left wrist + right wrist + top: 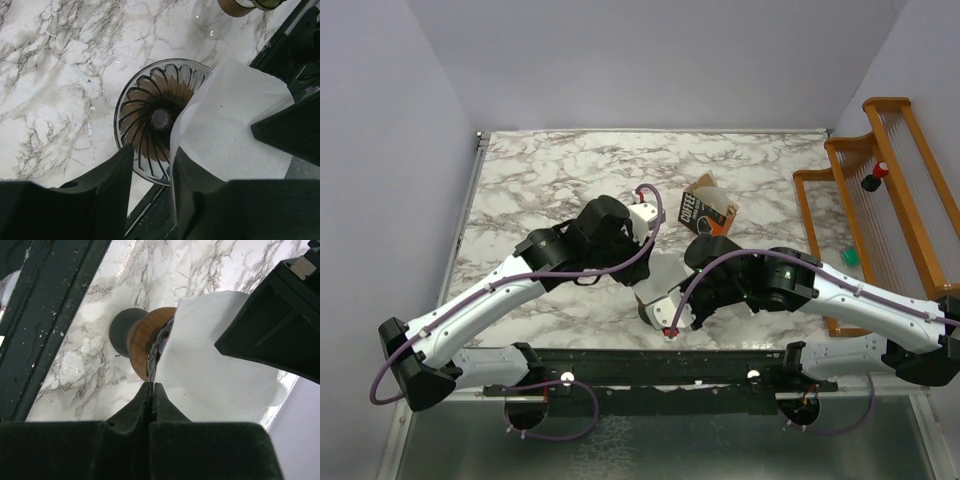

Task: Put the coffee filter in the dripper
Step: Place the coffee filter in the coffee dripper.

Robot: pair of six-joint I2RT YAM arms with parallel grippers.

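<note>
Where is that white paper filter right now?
In the left wrist view the coffee filter sits right of the glass dripper, overlapping its rim; the right wrist view shows the right fingers pinching its edge.

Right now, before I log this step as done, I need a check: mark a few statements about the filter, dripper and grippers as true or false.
1. The right gripper is shut on the edge of the coffee filter. True.
2. The coffee filter sits fully inside the dripper. False: it covers only one side, and most of the ribbed inside is bare.
3. The left gripper is clamped shut. False: its jaws stand apart.
4. A coffee carton sits on the table beyond both arms. True.
</note>
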